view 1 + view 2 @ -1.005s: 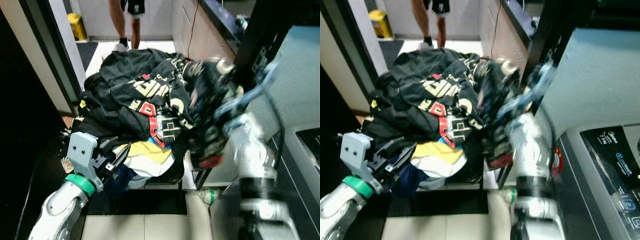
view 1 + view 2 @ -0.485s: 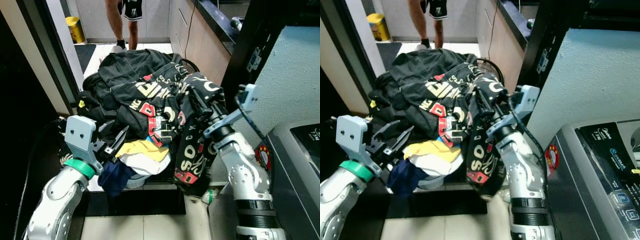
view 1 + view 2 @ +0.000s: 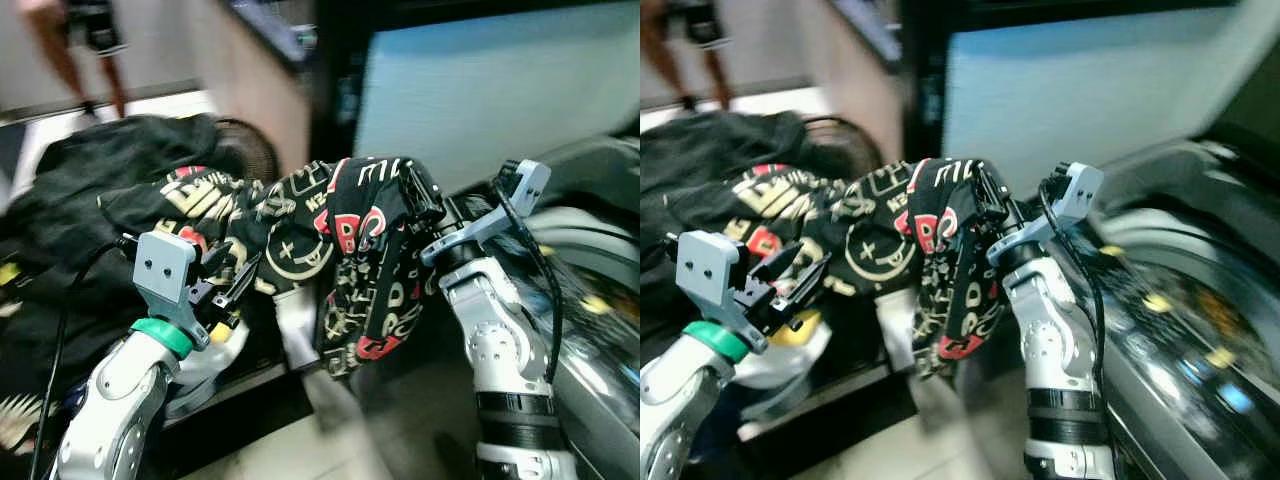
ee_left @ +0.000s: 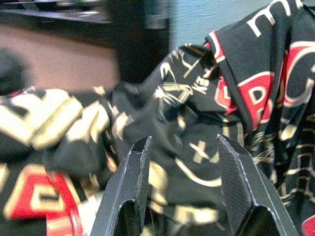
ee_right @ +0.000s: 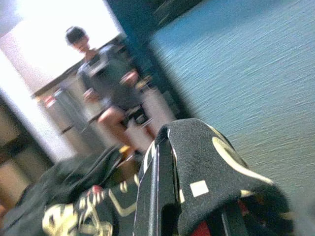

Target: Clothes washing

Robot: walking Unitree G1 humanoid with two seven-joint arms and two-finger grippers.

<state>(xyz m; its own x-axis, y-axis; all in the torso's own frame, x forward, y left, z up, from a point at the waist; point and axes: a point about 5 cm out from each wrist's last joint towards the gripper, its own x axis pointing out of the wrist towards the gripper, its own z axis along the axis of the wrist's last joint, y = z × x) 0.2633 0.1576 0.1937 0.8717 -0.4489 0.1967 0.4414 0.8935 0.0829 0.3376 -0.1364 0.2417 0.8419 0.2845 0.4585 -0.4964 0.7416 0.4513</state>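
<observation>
Right gripper (image 3: 415, 195), frame centre: your fingers clamp a limp, black printed garment (image 3: 365, 270).
Left gripper (image 3: 232, 285), lower left: fingers apart, empty.

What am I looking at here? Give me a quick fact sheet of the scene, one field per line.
Setting: laundry corner, pictures blurred
Right end effector: raised, shut on the patterned garment, which drapes down from it
Left end effector: fingers open, empty, pointing toward the garment
Clothes pile: dark heap at left; the garment's other end trails to it
Washing machine: at right, beside the right arm
Person: legs visible, standing in the background
</observation>
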